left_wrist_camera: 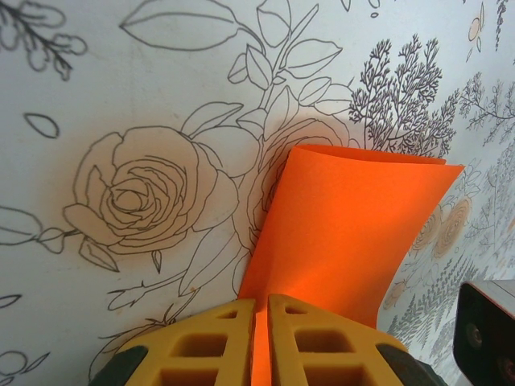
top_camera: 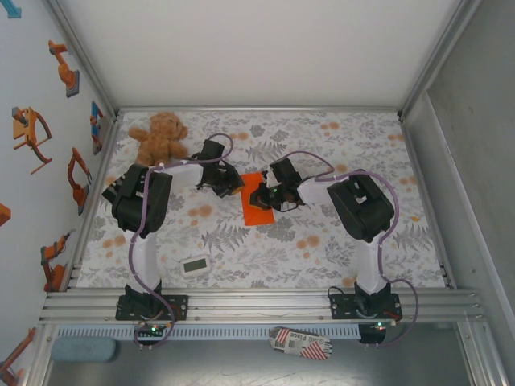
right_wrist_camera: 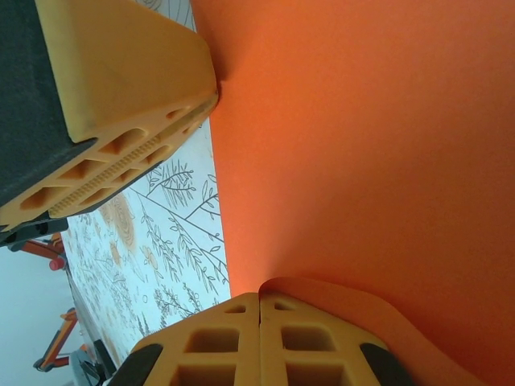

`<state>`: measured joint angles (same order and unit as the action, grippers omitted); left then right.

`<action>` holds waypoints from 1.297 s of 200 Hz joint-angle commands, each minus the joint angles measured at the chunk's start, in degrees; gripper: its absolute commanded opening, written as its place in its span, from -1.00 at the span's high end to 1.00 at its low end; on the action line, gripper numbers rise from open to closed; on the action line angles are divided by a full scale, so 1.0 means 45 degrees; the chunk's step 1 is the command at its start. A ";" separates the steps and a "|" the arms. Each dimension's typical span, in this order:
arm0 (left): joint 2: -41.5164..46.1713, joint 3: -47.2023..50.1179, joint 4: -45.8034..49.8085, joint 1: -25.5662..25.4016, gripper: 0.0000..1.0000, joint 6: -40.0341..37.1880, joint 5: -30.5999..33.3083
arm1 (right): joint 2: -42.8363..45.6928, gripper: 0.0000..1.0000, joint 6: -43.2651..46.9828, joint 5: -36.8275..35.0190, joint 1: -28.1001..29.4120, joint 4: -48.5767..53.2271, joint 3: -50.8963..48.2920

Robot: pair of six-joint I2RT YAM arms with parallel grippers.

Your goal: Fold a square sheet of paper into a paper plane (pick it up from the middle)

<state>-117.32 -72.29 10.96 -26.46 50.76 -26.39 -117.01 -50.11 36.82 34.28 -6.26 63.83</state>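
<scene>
Square sheet of paper (top_camera: 259, 211) sits at table centre, between the two grippers

- Table (top_camera: 322, 137): floral cloth. Sheet is about midway left to right, well apart from every edge
- Left arm (top_camera: 141, 201) and right arm (top_camera: 362, 205): both reach inward and meet over the sheet. Neither is clearly nearer
- Teddy bear (top_camera: 159, 137): far left corner, well apart from the sheet
- Sheet: from above its long axis runs near to far, tilted a little. In the left wrist view the sheet (left_wrist_camera: 346, 233) rises off the cloth as a doubled curl with a rounded far edge, not a pressed crease
- Left gripper (top_camera: 233, 186): at the sheet's far-left edge. Wrist view shows the left gripper (left_wrist_camera: 261, 301) clenched with orange paper running down between the fingers, so it grips the sheet
- Right gripper (top_camera: 261, 197): at the sheet's right side, facing the left one. In its own view the right gripper (right_wrist_camera: 259, 299) is closed tight, and the sheet (right_wrist_camera: 362, 145) curls right at its tips. Cannot tell if a layer is caught
- Timer (top_camera: 195, 264): near left, well apart

Judgement: sheet lies ahead of the left fingers, and the fold line should follow the long axis
</scene>
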 commanded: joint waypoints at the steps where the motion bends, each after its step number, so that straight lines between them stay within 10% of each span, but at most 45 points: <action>1: -0.0337 0.0323 0.0551 -0.0026 0.74 -0.0128 0.0210 | -0.0184 1.00 0.0187 -0.0057 0.0116 0.0146 0.0316; 175: 0.0088 -0.0183 0.0763 0.0132 0.71 -0.0187 0.0098 | -0.0374 0.99 0.0431 -0.0431 0.0116 0.0921 0.0419; 259: 0.3038 0.0977 0.0961 0.0741 0.33 0.0293 0.1118 | -0.0324 0.44 0.0290 -0.0602 0.0117 0.1163 0.0571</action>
<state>-108.57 -71.16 13.56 -23.68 51.09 -23.73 -117.32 -49.25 36.56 34.46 -3.31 65.91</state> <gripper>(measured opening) 0.302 0.210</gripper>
